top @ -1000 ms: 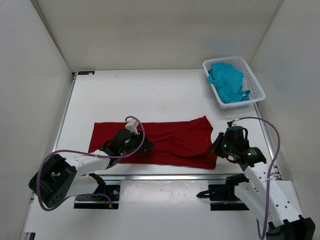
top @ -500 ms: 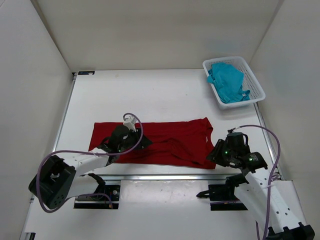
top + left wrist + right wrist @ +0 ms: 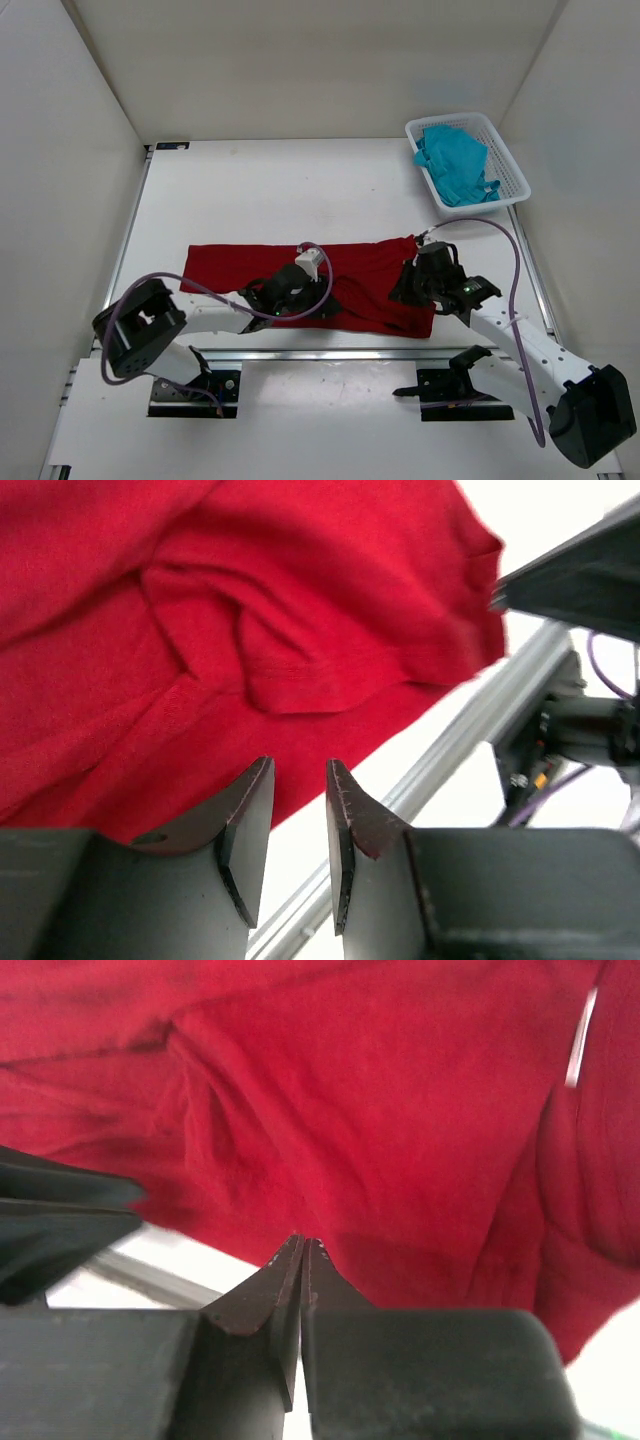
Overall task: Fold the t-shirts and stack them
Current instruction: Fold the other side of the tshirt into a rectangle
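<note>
Hovering over the dark red t-shirt (image 3: 362, 272), left jaws stand narrowly parted, right jaws pressed together.

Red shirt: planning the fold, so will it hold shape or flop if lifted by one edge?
Probably floppy: the red shirt lies in soft creases, so a lifted edge would likely sag. Pushed, it would probably bunch up, as its wrinkled middle suggests.
</note>
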Controlling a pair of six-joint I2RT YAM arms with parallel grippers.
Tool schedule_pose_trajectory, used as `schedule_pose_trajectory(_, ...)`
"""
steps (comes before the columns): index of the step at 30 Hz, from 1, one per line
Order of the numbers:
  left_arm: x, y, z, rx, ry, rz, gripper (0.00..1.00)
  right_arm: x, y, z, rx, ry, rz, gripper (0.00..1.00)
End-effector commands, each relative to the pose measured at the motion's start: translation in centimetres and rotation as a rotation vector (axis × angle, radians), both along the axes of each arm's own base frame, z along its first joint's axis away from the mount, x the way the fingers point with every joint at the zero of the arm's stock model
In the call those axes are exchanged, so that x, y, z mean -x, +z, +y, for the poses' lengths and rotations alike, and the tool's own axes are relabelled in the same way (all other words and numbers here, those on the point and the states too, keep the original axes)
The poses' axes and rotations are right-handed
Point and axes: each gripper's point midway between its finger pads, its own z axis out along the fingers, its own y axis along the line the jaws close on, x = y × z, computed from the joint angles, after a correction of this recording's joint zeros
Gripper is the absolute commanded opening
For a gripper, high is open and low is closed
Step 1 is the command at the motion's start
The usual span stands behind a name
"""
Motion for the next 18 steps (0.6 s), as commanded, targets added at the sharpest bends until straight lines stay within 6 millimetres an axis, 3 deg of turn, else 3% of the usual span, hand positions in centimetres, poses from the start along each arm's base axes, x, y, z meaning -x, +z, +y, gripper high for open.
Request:
schedule_pose_trajectory(1, -1.0, -0.1, -1.1, 0.052, 0.087, 0.027, 0.38, -2.9, 2.0, 1.3, -0.056, 0.013, -0.149, 0.02)
schedule_pose_trajectory(9, -2.5, -1.0, -1.8, 0.102, 0.193, 0.089, 0.49, -2.6, 1.0, 1.2, -0.093, 0.036, -0.138, 0.18)
schedule_pose_trajectory(14, -2.5, -2.6, -2.9, 0.099, 0.183, 0.136, 0.46, -2.6, 0.9, 0.9, -0.106, 0.033, -0.14, 0.19)
schedule_pose_trajectory(18, -2.7, -2.3, -3.1, 0.142, 0.208, 0.156, 0.42, -2.2, 0.8, 1.6, -0.139, 0.064, -0.145, 0.19)
